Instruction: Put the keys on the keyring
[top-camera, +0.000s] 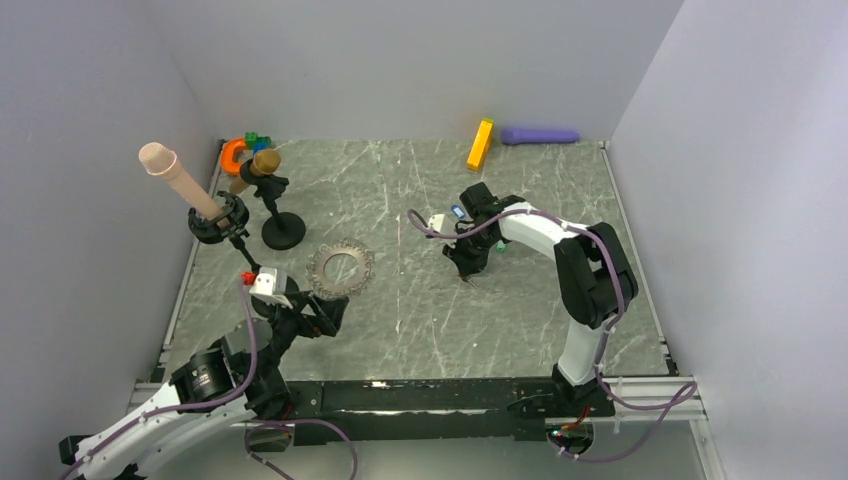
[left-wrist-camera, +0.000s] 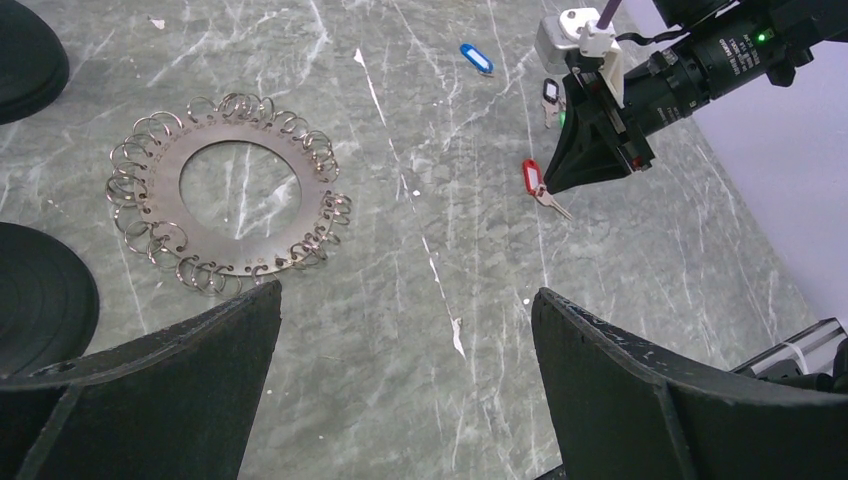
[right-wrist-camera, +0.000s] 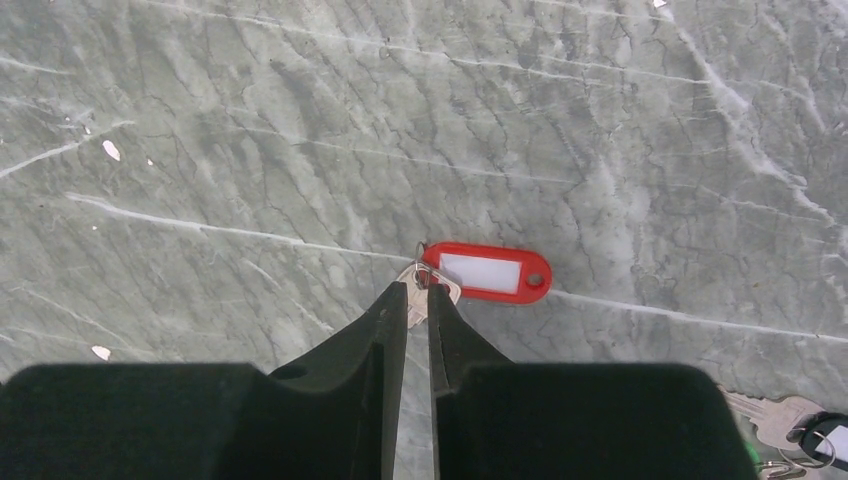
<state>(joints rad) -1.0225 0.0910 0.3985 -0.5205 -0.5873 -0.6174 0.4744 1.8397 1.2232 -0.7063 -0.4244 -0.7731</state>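
Observation:
The keyring (top-camera: 340, 268) (left-wrist-camera: 232, 190) is a flat silver ring edged with small wire loops, lying left of the table's middle. A red key (right-wrist-camera: 485, 272) (left-wrist-camera: 532, 177) lies flat on the table, with its silver metal key right at my right gripper's tips. My right gripper (right-wrist-camera: 418, 290) (top-camera: 468, 272) points down over that metal key, its jaws a narrow slit apart, gripping nothing. A blue key (left-wrist-camera: 476, 57) (top-camera: 456, 212) and a black key (left-wrist-camera: 550, 92) (right-wrist-camera: 825, 440) lie close by. My left gripper (left-wrist-camera: 408, 292) (top-camera: 325, 315) hovers wide open and empty, near the keyring's front edge.
Two black stands are at the left: one with a round base (top-camera: 283, 232), one holding a peach cylinder (top-camera: 180, 178). An orange block (top-camera: 480, 144) and a purple cylinder (top-camera: 540, 135) lie along the back wall. Grey walls close in both sides.

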